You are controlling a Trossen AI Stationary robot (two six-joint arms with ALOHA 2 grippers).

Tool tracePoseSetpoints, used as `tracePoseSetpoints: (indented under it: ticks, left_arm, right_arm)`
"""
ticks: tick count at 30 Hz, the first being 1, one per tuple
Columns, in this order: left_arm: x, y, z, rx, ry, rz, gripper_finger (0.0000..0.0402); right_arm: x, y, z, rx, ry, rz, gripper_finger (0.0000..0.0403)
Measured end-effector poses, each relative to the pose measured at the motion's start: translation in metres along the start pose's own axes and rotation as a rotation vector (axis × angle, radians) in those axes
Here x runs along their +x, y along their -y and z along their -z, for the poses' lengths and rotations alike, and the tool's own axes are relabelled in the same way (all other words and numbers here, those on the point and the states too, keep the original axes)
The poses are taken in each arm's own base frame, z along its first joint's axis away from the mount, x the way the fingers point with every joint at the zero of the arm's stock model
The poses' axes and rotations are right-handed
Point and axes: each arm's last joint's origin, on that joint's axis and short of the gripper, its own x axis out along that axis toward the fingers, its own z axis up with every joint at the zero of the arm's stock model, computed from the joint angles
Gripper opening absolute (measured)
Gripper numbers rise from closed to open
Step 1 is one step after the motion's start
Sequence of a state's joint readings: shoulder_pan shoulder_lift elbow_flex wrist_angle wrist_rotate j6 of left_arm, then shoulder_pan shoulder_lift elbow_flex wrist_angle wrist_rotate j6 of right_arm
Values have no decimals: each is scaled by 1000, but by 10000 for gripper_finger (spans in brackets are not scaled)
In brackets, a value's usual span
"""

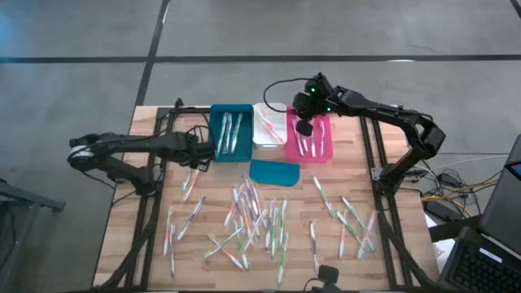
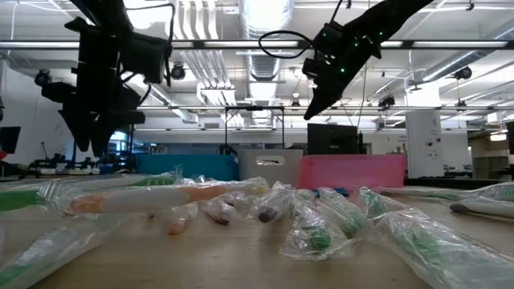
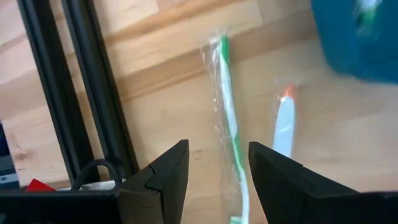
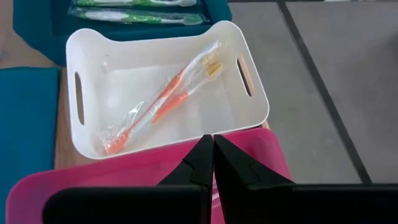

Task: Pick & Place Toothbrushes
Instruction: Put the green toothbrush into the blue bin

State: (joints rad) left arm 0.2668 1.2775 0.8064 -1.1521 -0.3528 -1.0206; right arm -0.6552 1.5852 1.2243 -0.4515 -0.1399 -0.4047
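Many wrapped toothbrushes (image 1: 252,216) lie scattered flat on the wooden table. At the back stand a teal bin (image 1: 230,133) with green toothbrushes, a white bin (image 4: 168,93) with orange ones (image 4: 161,102), and a pink bin (image 1: 321,142) with pink ones. My left gripper (image 3: 219,168) is open and empty. It hovers near the teal bin's near left corner, above a green toothbrush (image 3: 229,124) that lies beside an orange one (image 3: 285,124). My right gripper (image 4: 213,155) is shut and empty, raised above the pink bin's far end (image 4: 124,174).
A flat teal lid-like piece (image 1: 273,172) lies just in front of the white bin. Black frame rails (image 3: 87,93) run along the table's left and right sides. A small dark object (image 1: 327,273) sits at the table's near edge.
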Motion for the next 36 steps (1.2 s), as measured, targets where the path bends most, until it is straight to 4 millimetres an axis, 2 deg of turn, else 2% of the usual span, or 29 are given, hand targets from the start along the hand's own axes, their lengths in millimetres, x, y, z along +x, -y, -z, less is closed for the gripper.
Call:
tracePoseSetpoints:
  ticks: [6, 14, 22, 31, 36]
  left_arm:
    - [16, 6, -4, 29, -93, -25, 172]
    - [35, 20, -16, 71, -123, 21, 172]
    - [52, 15, -28, 73, -176, -23, 172]
    - [73, 2, -28, 66, -257, 90, 172]
    - [78, -6, -29, 40, -280, 109, 169]
  right_arm:
    - [0, 0, 0, -26, 3, 1, 8]
    - [0, 0, 0, -41, 6, 3, 8]
    - [2, -1, 3, -44, -4, -1, 8]
    - [8, -4, 12, -56, -24, -10, 8]
    - [10, -4, 14, -57, -18, -7, 8]
